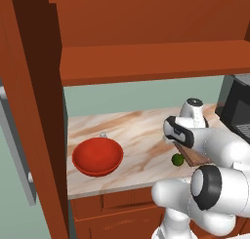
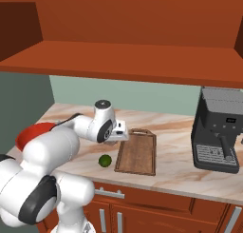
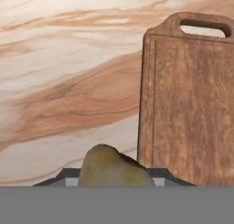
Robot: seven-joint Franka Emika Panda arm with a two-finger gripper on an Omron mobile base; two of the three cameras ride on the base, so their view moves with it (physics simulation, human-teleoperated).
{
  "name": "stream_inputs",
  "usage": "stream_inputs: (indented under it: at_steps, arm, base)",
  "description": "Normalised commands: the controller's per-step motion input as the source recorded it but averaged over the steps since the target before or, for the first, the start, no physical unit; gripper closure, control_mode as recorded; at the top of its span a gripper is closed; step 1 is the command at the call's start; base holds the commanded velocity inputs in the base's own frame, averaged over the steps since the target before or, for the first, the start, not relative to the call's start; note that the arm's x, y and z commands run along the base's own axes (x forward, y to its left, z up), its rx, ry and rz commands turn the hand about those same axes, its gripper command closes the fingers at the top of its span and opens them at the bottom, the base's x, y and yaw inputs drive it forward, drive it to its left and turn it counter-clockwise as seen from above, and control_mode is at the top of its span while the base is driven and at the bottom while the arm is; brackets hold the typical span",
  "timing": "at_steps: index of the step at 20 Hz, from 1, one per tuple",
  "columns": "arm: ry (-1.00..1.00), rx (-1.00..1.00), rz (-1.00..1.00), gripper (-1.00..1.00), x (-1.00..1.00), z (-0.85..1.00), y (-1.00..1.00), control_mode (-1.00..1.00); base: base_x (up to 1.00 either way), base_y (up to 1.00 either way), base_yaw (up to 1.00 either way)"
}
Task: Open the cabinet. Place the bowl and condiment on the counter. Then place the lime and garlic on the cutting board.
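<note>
hand view: cutting board (image 3: 192,104) lengthwise (handle far).

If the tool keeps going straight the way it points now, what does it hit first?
Probably the bare counter just beside the cutting board's long edge. The tool holds the garlic, which would touch first; depth is unclear.

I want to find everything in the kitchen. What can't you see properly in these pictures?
- Condiment: left base view, only its cap peeks over the bowl.
- Cutting board: left base view, mostly behind the arm.
- Garlic: hand view, its lower part is cut off at the bottom.
- Coffee machine: left base view, cut by the right edge.
</note>
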Motion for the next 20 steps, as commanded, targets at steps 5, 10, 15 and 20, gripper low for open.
stream_inputs:
  at_steps: [5,10,15,20]
  arm:
    - [-0.01,0.0,-0.07,1.0,0.0,0.0,-0.47,-1.0]
    - [-0.01,0.0,-0.06,1.0,0.0,0.0,-0.43,-1.0]
    - [-0.04,0.0,-0.05,1.0,0.06,0.0,-0.24,-1.0]
    - [-0.07,0.0,-0.01,1.0,0.17,0.0,-0.12,-1.0]
  base:
    - [0.0,0.0,0.0]
    - [0.0,0.0,0.0]
    - [0.0,0.0,0.0]
    - [0.0,0.0,0.0]
